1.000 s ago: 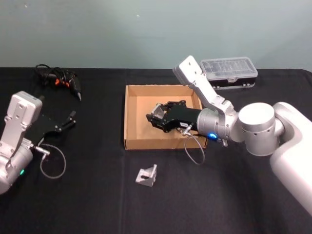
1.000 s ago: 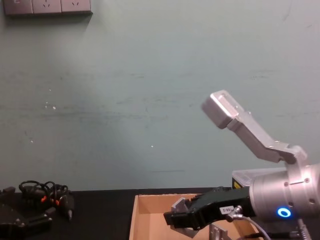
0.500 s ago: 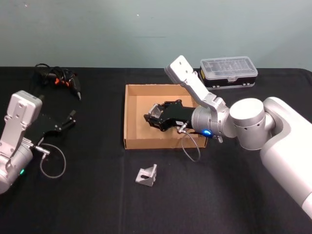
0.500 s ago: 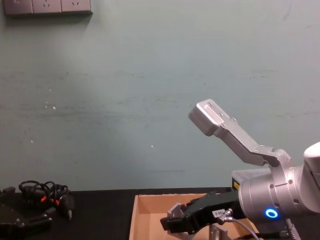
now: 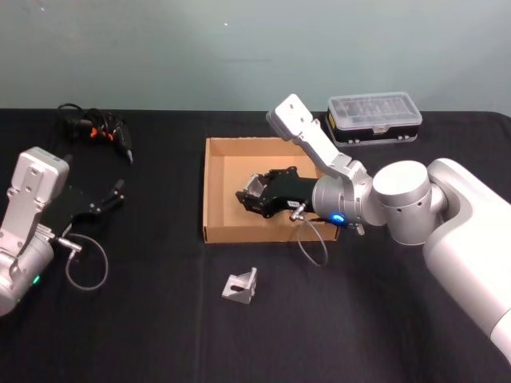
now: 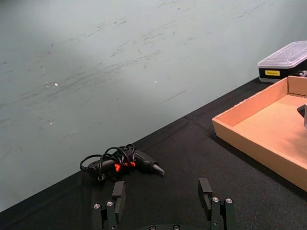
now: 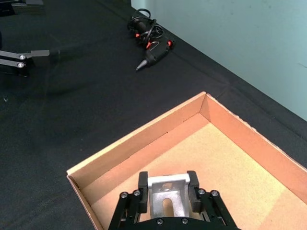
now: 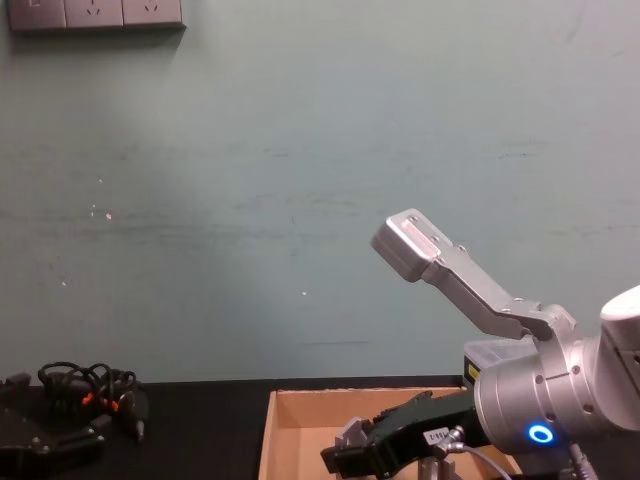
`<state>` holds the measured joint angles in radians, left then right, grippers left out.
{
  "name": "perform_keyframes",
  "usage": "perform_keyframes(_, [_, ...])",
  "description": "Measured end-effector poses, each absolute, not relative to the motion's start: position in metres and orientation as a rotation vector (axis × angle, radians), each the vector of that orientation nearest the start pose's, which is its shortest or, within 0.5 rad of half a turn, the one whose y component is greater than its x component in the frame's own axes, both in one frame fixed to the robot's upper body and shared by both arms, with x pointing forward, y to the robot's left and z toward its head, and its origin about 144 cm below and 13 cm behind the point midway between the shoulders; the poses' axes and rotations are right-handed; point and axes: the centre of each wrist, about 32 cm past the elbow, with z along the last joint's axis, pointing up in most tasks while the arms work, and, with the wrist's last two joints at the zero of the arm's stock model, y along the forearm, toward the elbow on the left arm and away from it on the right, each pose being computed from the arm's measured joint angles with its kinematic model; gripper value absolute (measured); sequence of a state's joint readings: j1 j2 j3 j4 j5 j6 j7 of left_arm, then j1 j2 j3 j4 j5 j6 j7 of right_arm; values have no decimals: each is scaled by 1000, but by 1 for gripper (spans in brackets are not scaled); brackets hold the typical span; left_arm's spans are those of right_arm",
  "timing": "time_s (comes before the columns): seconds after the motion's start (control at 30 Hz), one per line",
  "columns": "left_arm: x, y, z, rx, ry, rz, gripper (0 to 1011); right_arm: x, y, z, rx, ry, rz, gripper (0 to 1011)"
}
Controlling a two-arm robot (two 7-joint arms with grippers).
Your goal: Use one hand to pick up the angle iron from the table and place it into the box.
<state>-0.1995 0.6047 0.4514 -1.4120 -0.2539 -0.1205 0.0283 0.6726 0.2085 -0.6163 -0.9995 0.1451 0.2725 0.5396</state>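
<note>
— Any writing you can make out?
— Nothing legible. The clear-lidded plastic case (image 6: 283,57), on the tabletop (image 5: 160,319) behind the right claw (image 5: 246,195) and off to its right, has a yellow label (image 6: 271,73) with dark print too small to read.
— And on the claw itself?
— A small white tag (image 8: 437,436) on its black body; I cannot make out the marks.
</note>
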Motion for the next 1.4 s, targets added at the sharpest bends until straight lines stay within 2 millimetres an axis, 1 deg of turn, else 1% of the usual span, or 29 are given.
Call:
perform_keyframes(0.03, [489,310,1140,305,-285,1248,1000,611,-172,1192,-509,18,-683,487])
perform_keyframes(0.17, [489,310,1140,304,-285,1248,1000,611,-172,1192,-506,19,-685,624])
perform_keyframes(0.23, [489,310,1140,304,-285,1248,1000,611,-173,1192,-503,19,-687,635])
perform_keyframes(0.3, [489,310,1140,304,-285,1248,1000,610,-174,1192,-497,18,-691,739])
perform_keyframes(0.4, [489,310,1140,304,-285,1248,1000,608,-176,1194,-486,13,-697,826])
perform_keyframes(0.43, [489,310,1140,304,-285,1248,1000,607,-177,1194,-482,11,-698,878])
perform_keyframes(0.47, [489,310,1140,304,-285,1248,1000,605,-178,1195,-475,10,-703,878])
perform_keyframes(0.5, [489,310,1140,304,-285,1248,1000,605,-179,1196,-472,9,-704,918])
perform_keyframes(0.63, [489,310,1140,304,-285,1248,1000,599,-183,1200,-449,3,-711,1003])
perform_keyframes(0.8, [489,310,1140,304,-285,1248,1000,589,-192,1205,-415,-5,-713,1003])
perform_keyframes(0.9, [489,310,1140,304,-285,1248,1000,578,-200,1210,-386,-17,-710,1003])
perform_keyframes(0.97, [489,310,1140,304,-285,1248,1000,576,-202,1211,-381,-18,-709,1003])
perform_keyframes(1.1, [489,310,1140,304,-285,1248,1000,557,-211,1217,-359,-33,-679,1003])
perform_keyframes(1.13, [489,310,1140,305,-285,1248,1000,557,-211,1217,-359,-33,-679,1003])
perform_keyframes(1.17, [489,310,1140,304,-285,1248,1000,550,-213,1218,-354,-38,-668,1003])
perform_keyframes(1.23, [489,310,1140,304,-285,1248,1000,544,-216,1219,-354,-42,-657,1003])
perform_keyframes(1.3, [489,310,1140,304,-285,1248,1000,532,-220,1221,-351,-51,-636,1003])
perform_keyframes(1.33, [489,310,1140,304,-285,1248,1000,532,-220,1221,-351,-51,-636,1003])
perform_keyframes(1.4, [489,310,1140,304,-285,1248,1000,522,-223,1222,-351,-57,-618,1003])
